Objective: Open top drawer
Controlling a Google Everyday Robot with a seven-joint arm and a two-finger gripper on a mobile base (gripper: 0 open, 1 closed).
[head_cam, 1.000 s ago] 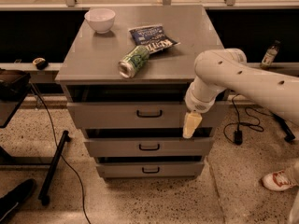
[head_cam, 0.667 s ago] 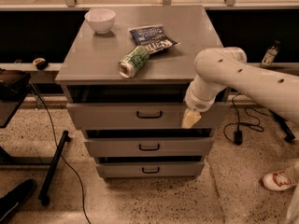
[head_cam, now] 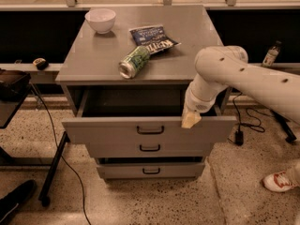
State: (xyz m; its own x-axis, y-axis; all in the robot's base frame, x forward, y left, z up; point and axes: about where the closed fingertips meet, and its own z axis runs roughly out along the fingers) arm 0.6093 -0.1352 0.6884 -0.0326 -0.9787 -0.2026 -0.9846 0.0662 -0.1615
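The top drawer (head_cam: 108, 130) of a grey cabinet stands pulled out towards me, its dark box open behind the wide flat front panel. Its small black bar handle (head_cam: 150, 130) is at the panel's centre. My gripper (head_cam: 190, 120), with a yellowish tip, sits at the top edge of the drawer front, right of the handle. The white arm (head_cam: 243, 78) reaches in from the right.
On the cabinet top (head_cam: 89, 60) are a white bowl (head_cam: 101, 20), a green can (head_cam: 134, 62) on its side and a blue snack bag (head_cam: 152, 37). Two shorter drawers (head_cam: 150, 148) (head_cam: 151, 170) are below. A black stand (head_cam: 51, 172) is at left, a person's shoe (head_cam: 276, 182) at right.
The top drawer has slid out from shut to well open. The gripper has stayed at the drawer front's right part and hardly moved.
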